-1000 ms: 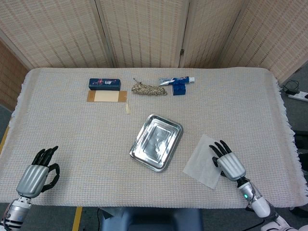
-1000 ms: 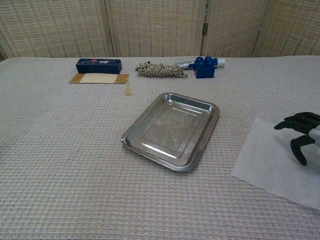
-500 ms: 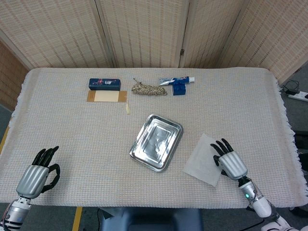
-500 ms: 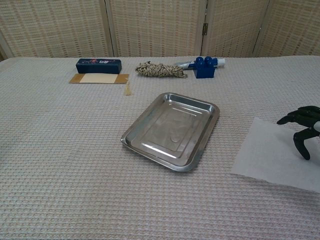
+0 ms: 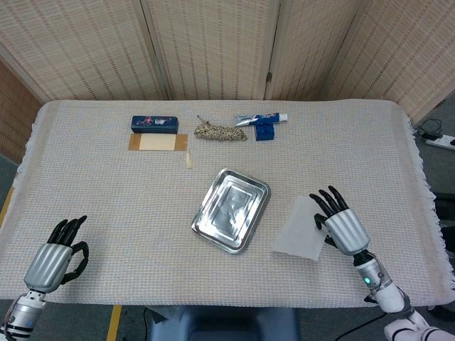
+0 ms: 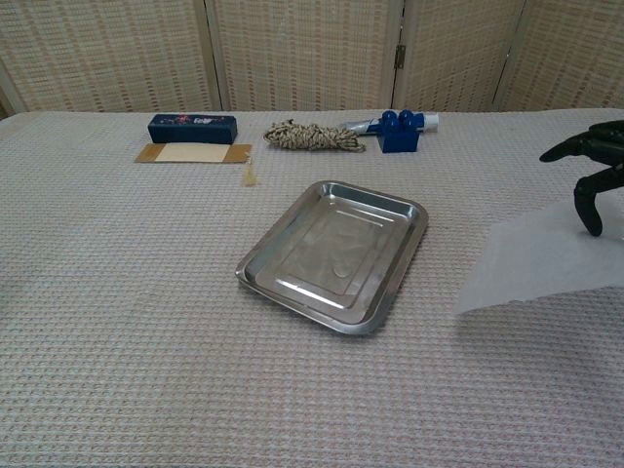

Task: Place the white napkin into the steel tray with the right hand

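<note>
The steel tray (image 5: 231, 208) (image 6: 336, 249) lies empty at the middle of the table. To its right, the white napkin (image 5: 298, 231) (image 6: 541, 258) hangs tilted above the cloth, its right side raised. My right hand (image 5: 336, 224) (image 6: 597, 166) holds that raised side, thumb under the sheet and fingers spread above it. The napkin's left edge is a short way from the tray's right rim. My left hand (image 5: 55, 257) hovers over the near left corner with its fingers apart and nothing in it; the chest view does not show it.
Along the far side lie a dark blue box (image 5: 154, 123) with a brown card (image 5: 158, 142) in front of it, a coil of rope (image 5: 220, 132), and a toothpaste tube beside a blue block (image 5: 264, 126). The table's fringed right edge (image 5: 424, 185) is close to my right arm.
My right hand has risen and taken the napkin's right side up with it, so the sheet that lay flat now hangs tilted. The left hand has not moved.
</note>
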`<action>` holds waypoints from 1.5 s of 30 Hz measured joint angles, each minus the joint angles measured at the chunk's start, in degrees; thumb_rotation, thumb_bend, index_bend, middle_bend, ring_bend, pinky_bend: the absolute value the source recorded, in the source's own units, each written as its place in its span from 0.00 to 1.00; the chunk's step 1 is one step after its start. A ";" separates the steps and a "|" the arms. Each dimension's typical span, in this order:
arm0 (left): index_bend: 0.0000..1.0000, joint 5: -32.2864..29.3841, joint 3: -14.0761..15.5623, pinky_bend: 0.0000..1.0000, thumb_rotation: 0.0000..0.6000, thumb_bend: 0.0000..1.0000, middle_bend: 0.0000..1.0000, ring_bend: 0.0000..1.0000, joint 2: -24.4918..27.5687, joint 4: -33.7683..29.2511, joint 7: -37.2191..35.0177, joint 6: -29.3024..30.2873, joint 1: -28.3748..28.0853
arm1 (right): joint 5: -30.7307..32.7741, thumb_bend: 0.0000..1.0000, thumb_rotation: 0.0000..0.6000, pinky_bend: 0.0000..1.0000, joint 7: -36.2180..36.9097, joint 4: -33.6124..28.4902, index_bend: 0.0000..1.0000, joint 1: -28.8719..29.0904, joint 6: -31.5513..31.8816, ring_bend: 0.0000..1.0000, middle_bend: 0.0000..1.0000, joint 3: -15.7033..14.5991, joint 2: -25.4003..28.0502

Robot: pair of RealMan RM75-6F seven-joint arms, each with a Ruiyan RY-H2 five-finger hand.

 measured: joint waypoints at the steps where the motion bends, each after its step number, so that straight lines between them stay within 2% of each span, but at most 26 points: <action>1: 0.00 -0.08 -0.04 0.00 1.00 0.48 0.00 0.00 -0.01 0.03 -0.11 -0.07 -0.03 | -0.10 0.55 1.00 0.00 -0.56 -1.21 0.67 0.35 0.22 0.10 0.19 0.41 0.48; 5: 0.00 -0.47 -0.32 0.00 1.00 0.48 0.00 0.00 0.12 0.05 -0.76 -0.06 -0.07 | -0.63 0.55 1.00 0.00 -3.33 -5.99 0.67 2.75 0.29 0.10 0.19 2.38 1.92; 10: 0.00 -0.90 -0.67 0.00 1.00 0.48 0.00 0.00 0.62 0.00 -1.79 0.23 0.00 | -0.82 0.55 1.00 0.00 -5.13 -7.93 0.67 5.75 -1.48 0.10 0.19 4.07 0.99; 16: 0.00 -1.36 -0.82 0.00 1.00 0.48 0.00 0.00 1.09 0.01 -3.20 -0.11 -0.11 | 0.08 0.55 1.00 0.00 -5.13 -5.21 0.67 8.38 -5.32 0.11 0.19 4.68 -3.58; 26: 0.00 -2.19 -1.01 0.00 1.00 0.48 0.00 0.00 2.09 -0.63 -4.93 -0.66 -0.15 | 1.98 0.55 1.00 0.00 -4.94 5.34 0.67 11.61 -11.94 0.11 0.18 3.74 -11.79; 31: 0.00 -1.47 -0.86 0.00 1.00 0.48 0.00 0.00 3.01 -1.37 -6.42 -0.02 -0.02 | 2.72 0.55 1.00 0.00 -9.59 5.46 0.67 12.06 -12.44 0.11 0.18 3.64 -13.24; 39: 0.00 -0.88 -0.94 0.00 1.00 0.48 0.00 0.00 3.98 -1.91 -7.83 1.44 0.37 | 4.90 0.55 1.00 0.00 -17.62 2.23 0.67 12.49 -13.44 0.11 0.18 4.52 -14.68; 45: 0.00 -0.03 -0.97 0.00 1.00 0.48 0.00 0.00 4.55 -2.41 -8.26 2.75 0.81 | 7.25 0.55 1.00 0.00 -21.70 -0.57 0.57 12.76 -14.37 0.09 0.15 5.64 -15.62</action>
